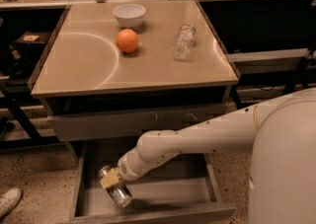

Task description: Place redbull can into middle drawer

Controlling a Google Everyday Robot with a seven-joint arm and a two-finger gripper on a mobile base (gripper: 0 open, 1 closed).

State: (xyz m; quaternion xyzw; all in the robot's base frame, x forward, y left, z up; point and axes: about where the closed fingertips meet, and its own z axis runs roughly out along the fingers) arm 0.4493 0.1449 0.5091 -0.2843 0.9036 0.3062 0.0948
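While the hand [111,180] clamps the redbull can [120,196] around its middle, camera view shows the can tilted, low over the left floor of the open middle drawer [173,191]. Risk: released tilted, it may roll or knock the left wall; whether it touches the floor, cannot tell.

Redbull can [121,198] is being held inside the pulled-out middle drawer [173,194].
The slim, silver-ended can is being gripped, tilted, by the gripper [111,180] at the drawer's left side.
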